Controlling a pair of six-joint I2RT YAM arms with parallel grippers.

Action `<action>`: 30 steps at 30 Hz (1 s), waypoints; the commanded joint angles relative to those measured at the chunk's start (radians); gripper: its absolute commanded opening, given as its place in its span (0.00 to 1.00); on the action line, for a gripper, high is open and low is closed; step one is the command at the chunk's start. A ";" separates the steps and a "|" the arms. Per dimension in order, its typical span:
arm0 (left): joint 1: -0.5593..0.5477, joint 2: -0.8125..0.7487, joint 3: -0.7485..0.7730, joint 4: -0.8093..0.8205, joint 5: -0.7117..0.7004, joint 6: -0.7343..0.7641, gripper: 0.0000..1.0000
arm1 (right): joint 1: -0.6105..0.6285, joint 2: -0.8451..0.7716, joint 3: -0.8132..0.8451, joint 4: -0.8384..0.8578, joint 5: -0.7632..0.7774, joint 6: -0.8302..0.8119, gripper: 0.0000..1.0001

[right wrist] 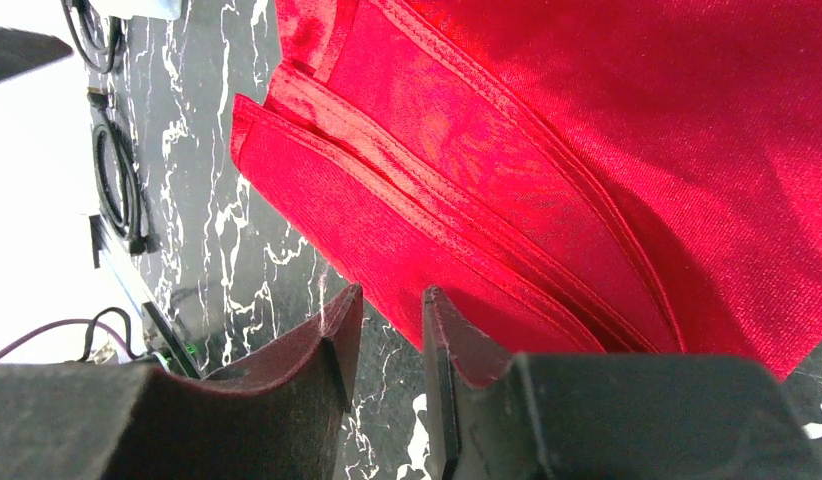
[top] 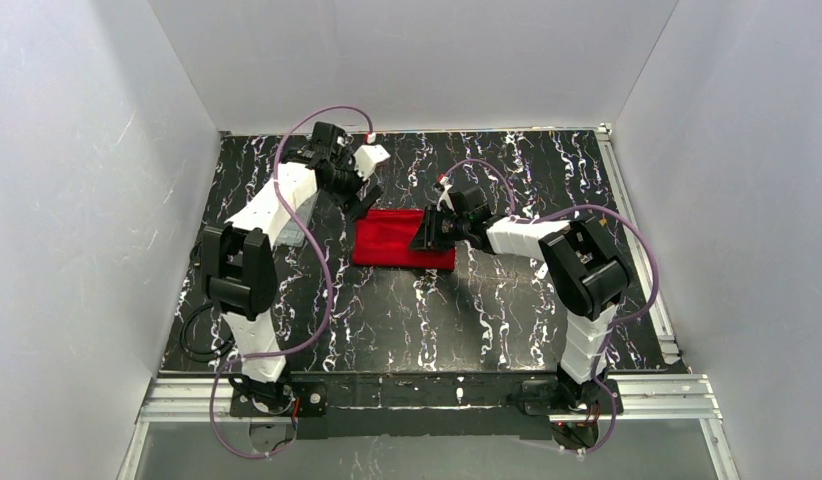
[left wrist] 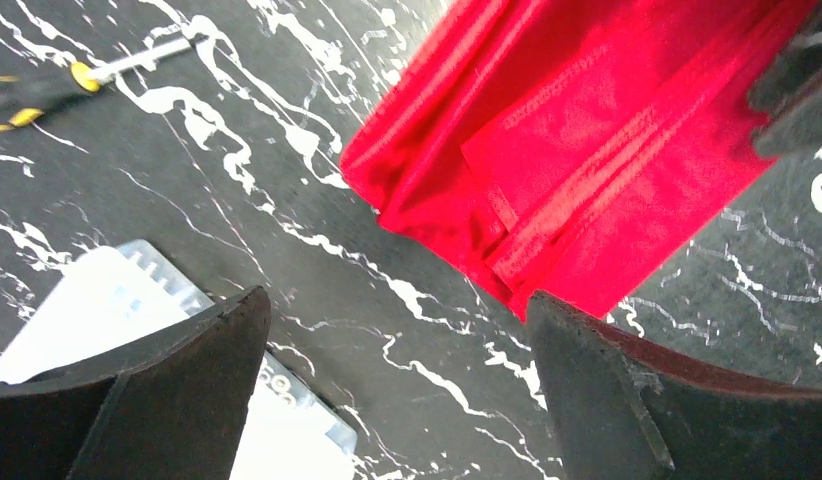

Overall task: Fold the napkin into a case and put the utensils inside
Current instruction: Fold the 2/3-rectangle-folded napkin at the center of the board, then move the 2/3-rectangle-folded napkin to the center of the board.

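Napkin [top: 404, 238], folded, lies just ahead of the left hand [left wrist: 395, 310], spread wide and empty. Right hand [right wrist: 392, 300], narrowly parted, hangs over its edge.

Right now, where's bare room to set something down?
Bare: the table between the napkin and its near edge, and its far right corner. Crowded: the napkin's ends, with the left gripper and right gripper there.

Even bright light, soft shadows, sheen on napkin [left wrist: 587, 150], near fingers [left wrist: 167, 400] soft-focus
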 commanded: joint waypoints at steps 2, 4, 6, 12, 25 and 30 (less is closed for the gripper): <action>-0.006 0.100 0.132 -0.087 0.000 -0.081 0.99 | 0.030 -0.011 0.026 0.055 0.009 0.005 0.36; -0.006 0.164 0.178 -0.106 -0.009 -0.101 0.98 | 0.034 -0.013 0.024 0.052 0.009 0.005 0.36; -0.006 0.198 0.211 -0.113 -0.008 -0.117 0.99 | 0.032 -0.023 0.018 0.049 0.007 0.003 0.36; -0.007 0.205 0.219 -0.115 0.091 -0.099 0.99 | -0.070 -0.123 0.001 -0.004 -0.012 -0.023 0.36; -0.006 0.240 0.221 -0.163 0.115 0.009 0.73 | -0.294 0.064 0.303 -0.332 -0.119 -0.326 0.50; -0.005 0.268 0.215 -0.161 0.070 0.046 0.72 | -0.297 0.181 0.402 -0.379 -0.178 -0.394 0.54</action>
